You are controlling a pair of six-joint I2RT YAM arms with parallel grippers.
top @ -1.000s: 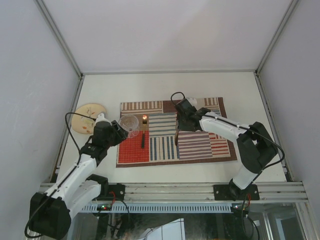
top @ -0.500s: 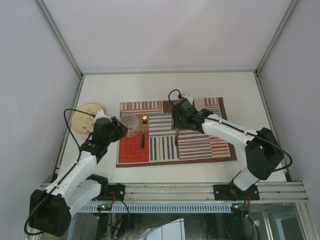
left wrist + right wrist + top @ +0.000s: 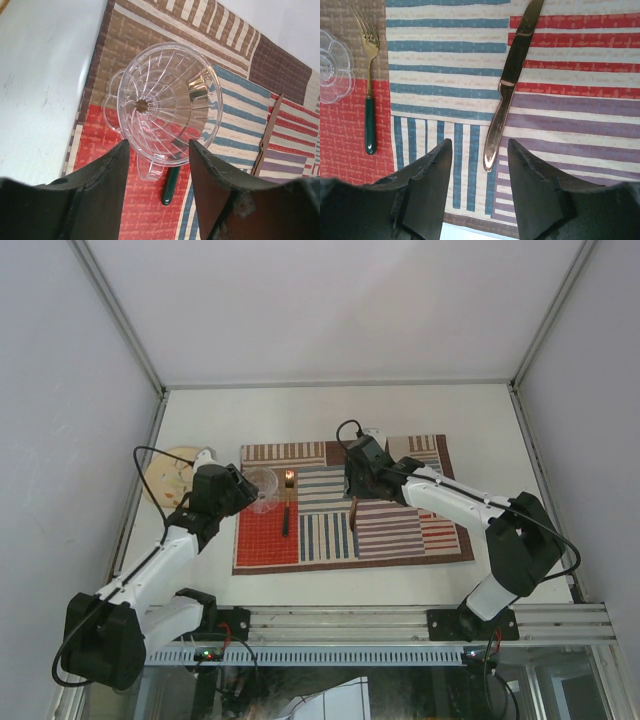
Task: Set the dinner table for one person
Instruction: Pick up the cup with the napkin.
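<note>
A clear ribbed glass cup (image 3: 262,486) with a scalloped foot stands on the left part of the striped placemat (image 3: 400,530), which lies on the white dinner table (image 3: 300,410). My left gripper (image 3: 243,492) is open, its jaws either side of the cup's near rim (image 3: 167,102) without closing on it. A gold fork with a green handle (image 3: 287,505) lies right of the cup. A metal knife (image 3: 354,512) lies mid-mat. My right gripper (image 3: 358,480) is open and empty above the knife (image 3: 507,85), whose handle end points between the jaws.
A tan plate (image 3: 170,472) lies on the table left of the placemat, behind my left arm. Aluminium rails edge the table, and white walls enclose it on three sides. The fork (image 3: 369,95) and cup (image 3: 332,67) show at the left of the right wrist view.
My left gripper has moved up toward the cup. My right gripper has risen a little over the knife, which stays on the mat.
</note>
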